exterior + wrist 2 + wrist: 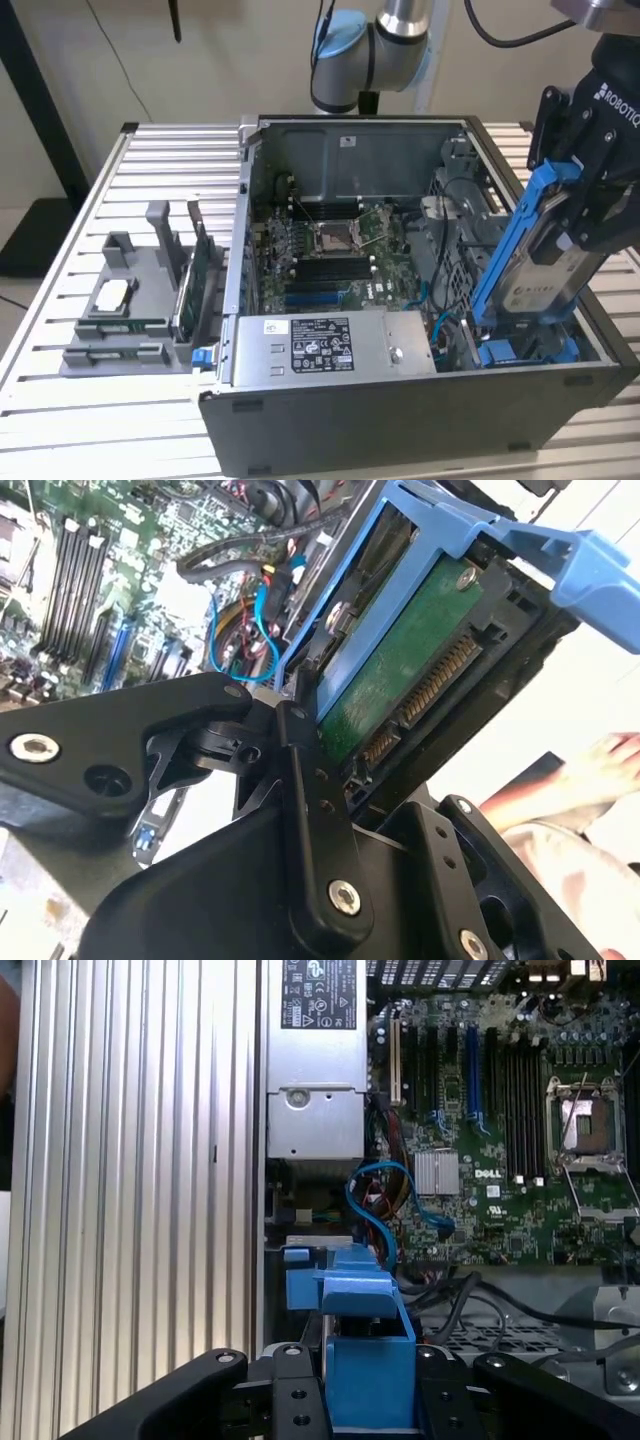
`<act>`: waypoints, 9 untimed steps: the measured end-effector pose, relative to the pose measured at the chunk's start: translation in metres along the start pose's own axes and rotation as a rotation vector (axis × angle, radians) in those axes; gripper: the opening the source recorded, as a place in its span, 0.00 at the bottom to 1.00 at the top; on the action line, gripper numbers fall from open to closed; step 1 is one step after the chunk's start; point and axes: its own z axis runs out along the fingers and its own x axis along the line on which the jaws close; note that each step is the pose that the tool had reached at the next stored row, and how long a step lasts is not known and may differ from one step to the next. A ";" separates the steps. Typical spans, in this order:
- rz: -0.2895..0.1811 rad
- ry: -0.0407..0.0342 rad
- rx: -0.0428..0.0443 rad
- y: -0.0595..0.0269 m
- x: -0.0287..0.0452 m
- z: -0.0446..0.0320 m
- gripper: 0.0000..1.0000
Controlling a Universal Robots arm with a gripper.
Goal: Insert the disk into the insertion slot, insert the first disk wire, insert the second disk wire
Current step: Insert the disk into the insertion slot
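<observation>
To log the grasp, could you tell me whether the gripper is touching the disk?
Touching: the first wrist view shows the gripper clamping the disk by its blue carrier's sides.

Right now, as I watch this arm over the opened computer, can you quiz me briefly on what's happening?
1. True or false: the gripper is shut on the disk.
2. The disk is: A flat on the table; B tilted over the open computer case; C fully seated in its bay.
3. Fill in: the disk's carrier frame is coloured ____.
Key: 1 true; 2 B; 3 blue.
</observation>
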 end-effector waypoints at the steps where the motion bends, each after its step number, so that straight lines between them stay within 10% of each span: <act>1: 0.000 0.0000 0.0000 -0.0010 0.0000 0.0017 0.33; 9: 0.000 0.0000 0.0000 -0.0059 0.0002 0.0140 0.33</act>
